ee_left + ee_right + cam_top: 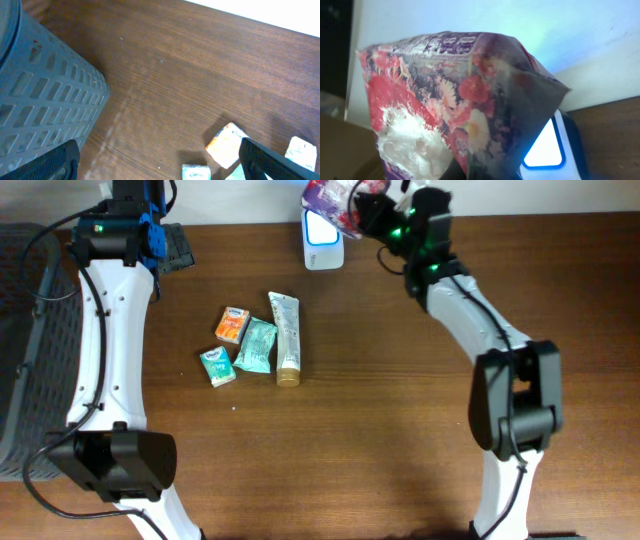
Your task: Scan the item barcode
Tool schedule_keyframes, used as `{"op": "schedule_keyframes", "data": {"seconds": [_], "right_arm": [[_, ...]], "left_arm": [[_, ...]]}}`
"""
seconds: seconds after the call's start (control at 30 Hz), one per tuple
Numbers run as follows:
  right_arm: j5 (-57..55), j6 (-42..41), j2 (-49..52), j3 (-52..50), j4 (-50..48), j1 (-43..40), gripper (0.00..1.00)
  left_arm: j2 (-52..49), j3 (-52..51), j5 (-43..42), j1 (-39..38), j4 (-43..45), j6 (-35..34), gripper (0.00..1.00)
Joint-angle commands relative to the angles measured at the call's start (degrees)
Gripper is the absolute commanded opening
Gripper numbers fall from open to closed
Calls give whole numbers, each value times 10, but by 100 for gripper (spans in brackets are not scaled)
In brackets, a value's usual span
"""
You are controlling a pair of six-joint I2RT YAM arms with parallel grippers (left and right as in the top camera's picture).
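One crinkled pouch (328,198), printed with red and white flowers on purple, hangs pinched in my right gripper (360,208), the jaws pressed together on it. I see it just above the glowing scanner (322,238) at the table's (400,430) far edge. My left gripper (172,246) stands spread near the basket (20,330).

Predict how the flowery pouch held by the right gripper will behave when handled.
The flowery pouch looks creased and crumpled, so probably floppy, not stiff. Its plastic film seems smooth, so it may slip. One pinch holds it up beside the scanner, suggesting it is light.
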State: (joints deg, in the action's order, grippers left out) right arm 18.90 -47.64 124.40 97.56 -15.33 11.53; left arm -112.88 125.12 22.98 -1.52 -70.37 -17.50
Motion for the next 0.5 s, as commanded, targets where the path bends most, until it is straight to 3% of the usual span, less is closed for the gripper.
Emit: {"op": "schedule_keyframes", "data": {"seconds": [0.0, 0.17, 0.27, 0.4, 0.47], "right_arm": [[-75, -47, 81, 9, -37, 26, 4], [-66, -17, 79, 18, -47, 26, 4], [-56, -6, 6, 18, -30, -31, 4], [-54, -7, -78, 18, 177, -159, 4], [-81, -7, -76, 17, 370, -237, 4]], "left_arm": [[1, 5, 6, 2, 0, 7, 99], [1, 5, 6, 2, 0, 7, 99], [1, 5, 6, 2, 0, 7, 99], [1, 5, 6, 2, 0, 7, 99], [1, 5, 6, 2, 0, 7, 99]]}}
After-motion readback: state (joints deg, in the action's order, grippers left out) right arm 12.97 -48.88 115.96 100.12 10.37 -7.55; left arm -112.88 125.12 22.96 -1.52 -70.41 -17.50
